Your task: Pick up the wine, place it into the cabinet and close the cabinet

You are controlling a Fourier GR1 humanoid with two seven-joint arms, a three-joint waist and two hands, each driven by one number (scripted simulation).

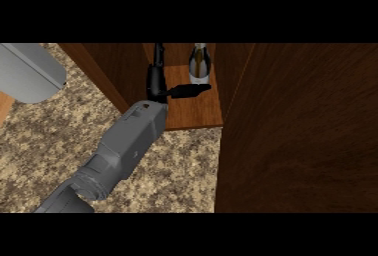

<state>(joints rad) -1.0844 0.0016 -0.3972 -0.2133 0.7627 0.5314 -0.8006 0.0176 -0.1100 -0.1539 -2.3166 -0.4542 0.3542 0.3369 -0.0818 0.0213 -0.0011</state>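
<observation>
Already the wine bottle [199, 65] stands on the cabinet shelf [193, 107] at upper centre; rigid, smooth, breakable glass, best taken round its body. The hand [164, 90] beside it has fingers straight, thumb out.

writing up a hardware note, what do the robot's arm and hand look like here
One forearm shows: a boxy grey shell, tapering toward the wrist, with a ribbed lighter-grey collar near its lower end. The hand is glossy black, with slim fingers and a thumb. No cables or markings are visible.
</observation>
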